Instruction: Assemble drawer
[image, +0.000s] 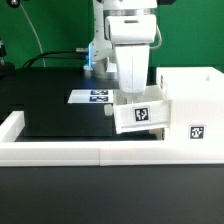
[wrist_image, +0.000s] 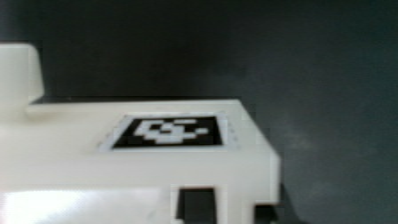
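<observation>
Exterior view: arm (image: 133, 55) upright over tray (image: 140, 112)

The robot arm (image: 128, 40) is white and chunky, with grey bands and a small blue light.

White tray (image: 138, 114), black-and-white square tag (image: 141, 114) on front. White box housing (image: 195, 110), different tag pattern on wall. Desk (image: 50, 105) black; edging rails (image: 60, 152) white. Marker board (image: 95, 96) white, black tags. Arm (image: 125, 40) white.
</observation>
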